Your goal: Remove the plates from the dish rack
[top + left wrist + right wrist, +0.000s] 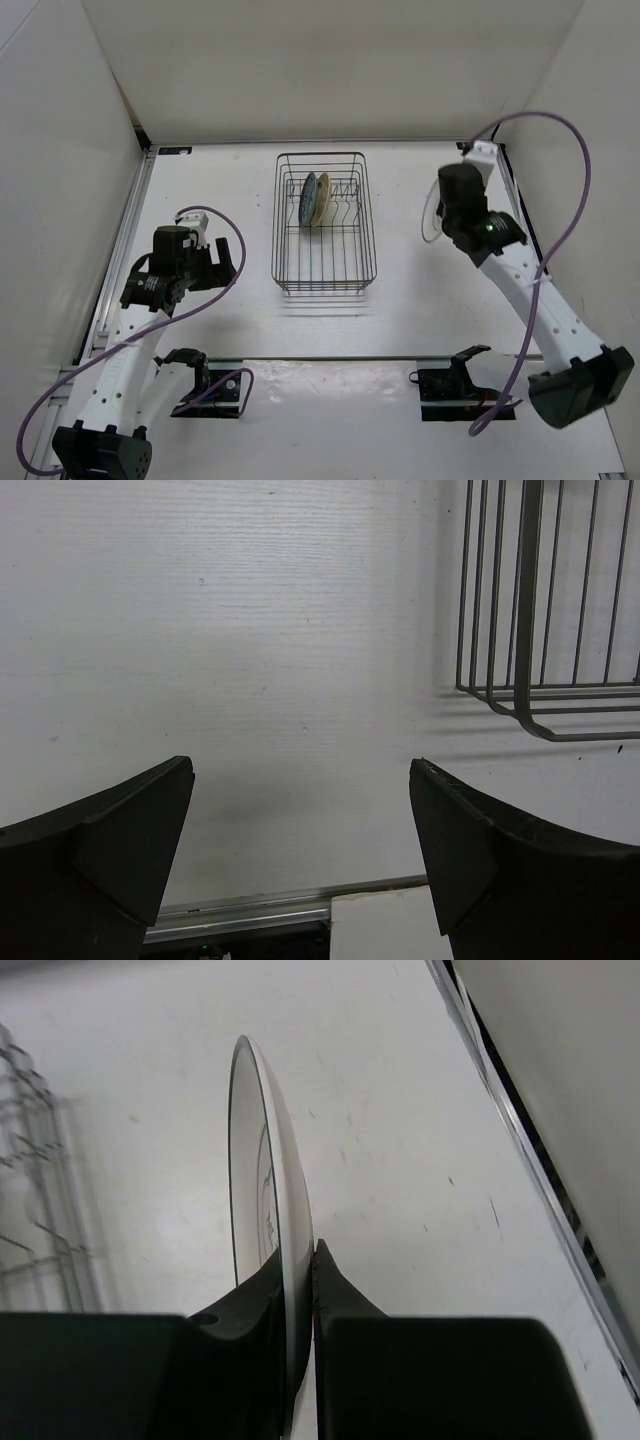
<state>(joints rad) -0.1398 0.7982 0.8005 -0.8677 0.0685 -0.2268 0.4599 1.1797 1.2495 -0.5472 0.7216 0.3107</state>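
The white worktop (pixel 230 180), walled in by pale panels, carries everything here. The right arm (pixel 530 290) reaches up the right side and the left arm (pixel 150 300) is folded low on the left, each trailing a purple cable (pixel 575 180). The dish rack (pixel 277 220), a dark wire basket, stands at the middle of the far half of the worktop, between the two arms. From the left wrist only its near corner (pixel 530 610) shows, at upper right. Two plates stand on edge side by side among the prongs in the rack's far left part: the blue-teal plate (pixel 309 200) on the left and the cream-tan plate (pixel 321 201) just beside it on the right. The white plate (pixel 427 215) is outside the rack, well to its right, held upright. In the right wrist view its thin dark rim ring is visible (pixel 262 1190), and the right jaws are clamped on its lower edge, one finger on each face. Whether it touches the worktop cannot be told. The left jaws stand wide apart over bare worktop, holding nothing, left of the rack.
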